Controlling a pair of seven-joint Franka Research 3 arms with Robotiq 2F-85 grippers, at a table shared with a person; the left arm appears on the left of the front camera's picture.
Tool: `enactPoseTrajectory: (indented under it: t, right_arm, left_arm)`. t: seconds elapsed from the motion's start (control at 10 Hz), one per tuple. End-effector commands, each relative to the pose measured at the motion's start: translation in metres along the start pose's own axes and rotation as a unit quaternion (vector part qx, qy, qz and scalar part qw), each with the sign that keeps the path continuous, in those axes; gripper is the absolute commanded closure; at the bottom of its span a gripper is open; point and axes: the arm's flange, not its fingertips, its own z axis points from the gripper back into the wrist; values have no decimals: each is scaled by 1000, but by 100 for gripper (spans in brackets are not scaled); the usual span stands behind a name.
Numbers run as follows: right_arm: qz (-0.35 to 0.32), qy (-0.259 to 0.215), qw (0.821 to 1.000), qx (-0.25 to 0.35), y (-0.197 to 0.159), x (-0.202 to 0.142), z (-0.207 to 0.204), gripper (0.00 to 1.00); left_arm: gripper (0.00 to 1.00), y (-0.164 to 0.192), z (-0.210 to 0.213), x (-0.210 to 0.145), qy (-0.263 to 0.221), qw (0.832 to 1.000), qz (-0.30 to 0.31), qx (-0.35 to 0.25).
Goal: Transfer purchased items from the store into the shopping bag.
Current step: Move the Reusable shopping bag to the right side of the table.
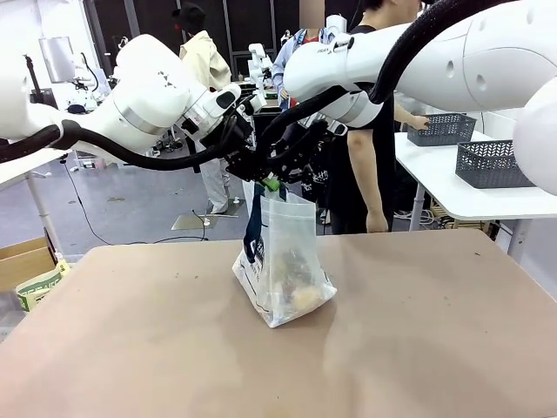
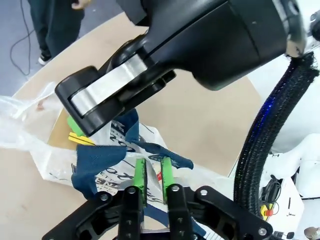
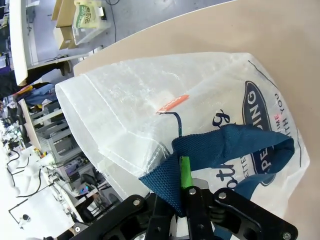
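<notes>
The shopping bag [image 1: 283, 261] stands at mid-table, translucent white with a round navy logo [image 3: 260, 125]. Both grippers meet over its mouth. My left gripper [image 1: 254, 172] has its green pads [image 2: 140, 175] pinched close on a navy strap handle [image 2: 100, 157] and the bag's rim. My right gripper [image 3: 182, 185] is shut on the other navy handle [image 3: 225, 145]; in the left wrist view it looms as a black body [image 2: 115, 95]. Through the plastic, pale and tan purchased items [image 1: 300, 296] lie at the bottom. A small yellow piece [image 2: 80, 139] shows by the bag's mouth.
A person [image 1: 365, 174] stands at the far side of the table. Behind, a white table [image 1: 452, 187] carries dark grey lattice baskets [image 1: 492, 164]. A cardboard box [image 1: 22, 261] sits on the floor at the left. Bare tan tabletop [image 1: 418, 348] surrounds the bag.
</notes>
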Motion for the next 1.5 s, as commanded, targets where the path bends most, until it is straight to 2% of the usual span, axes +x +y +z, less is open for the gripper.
enactPoseTrajectory:
  t: [0.0,0.1,0.2,0.4,0.9,1.4]
  right_arm:
    - [-4,0,1000,3,3,2,-3,100]
    - [-3,-1,1000,2,3,1,-3,100]
    - [-3,-1,1000,1,3,1,-3,100]
    - [-3,-1,1000,1,3,1,-3,100]
    - [-1,-1,1000,0,3,0,-3,100]
    - [-3,7,1000,2,1,2,-5,100]
  left_arm:
    - [28,1,6,-5,-20,1000,-7,-16]
    - [8,1,6,-6,-21,1000,-6,-17]
    - [0,2,5,-6,-21,1000,-4,-20]
    - [0,3,3,-4,-15,999,11,-28]
    - [0,6,-23,-5,27,999,36,14]
    - [0,6,-36,-1,31,997,72,17]
